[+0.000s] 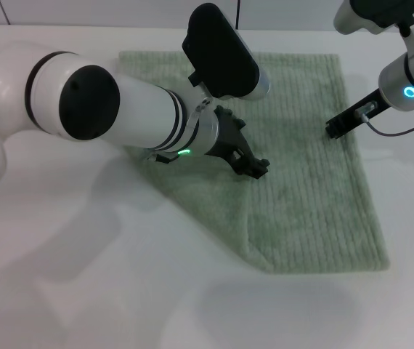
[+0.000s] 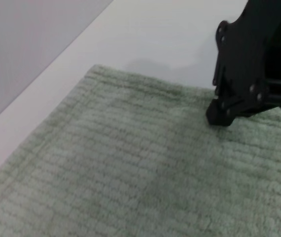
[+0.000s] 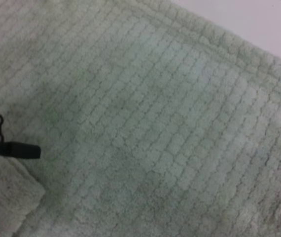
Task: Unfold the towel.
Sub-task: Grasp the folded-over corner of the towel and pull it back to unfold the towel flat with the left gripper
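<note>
The pale sage-green ribbed towel lies flat on the white table, with a diagonal folded edge along its near left side. My left gripper is low over the towel's middle, its black fingers closed to one tip. In the right wrist view the left gripper sits beside a doubled-over flap of towel. My right gripper is at the towel's right hem. In the left wrist view the right gripper rests its tip on the towel near the edge.
The left arm's white forearm and black wrist housing cover the towel's far left part. Bare table shows in front and to the left. A grey wall borders the table's far side.
</note>
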Robot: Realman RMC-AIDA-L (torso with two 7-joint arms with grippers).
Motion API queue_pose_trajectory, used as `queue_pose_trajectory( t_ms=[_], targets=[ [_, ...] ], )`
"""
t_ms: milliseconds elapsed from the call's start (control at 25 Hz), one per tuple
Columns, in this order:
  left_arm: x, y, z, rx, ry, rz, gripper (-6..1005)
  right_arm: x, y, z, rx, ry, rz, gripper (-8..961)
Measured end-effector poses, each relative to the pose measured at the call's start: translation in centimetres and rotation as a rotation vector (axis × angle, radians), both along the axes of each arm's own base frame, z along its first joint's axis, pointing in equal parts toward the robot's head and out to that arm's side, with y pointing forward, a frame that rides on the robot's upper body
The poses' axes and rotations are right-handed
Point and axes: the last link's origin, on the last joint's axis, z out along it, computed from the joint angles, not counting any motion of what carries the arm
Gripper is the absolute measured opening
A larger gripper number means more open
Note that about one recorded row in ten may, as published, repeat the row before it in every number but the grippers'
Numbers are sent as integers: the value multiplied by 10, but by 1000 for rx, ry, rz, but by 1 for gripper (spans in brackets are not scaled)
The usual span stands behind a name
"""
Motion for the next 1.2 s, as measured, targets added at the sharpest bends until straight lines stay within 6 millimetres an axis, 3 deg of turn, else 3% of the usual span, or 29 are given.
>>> queue_pose_trajectory(
  t_ms=[1000, 1200],
  targets=[
    [-2, -3, -11, -26, 54, -7, 756, -2, 0, -1, -6, -1, 6, 0],
    [-1, -3, -10, -27, 52, -8, 605, -1, 0, -1, -5, -1, 5, 0]
  ],
)
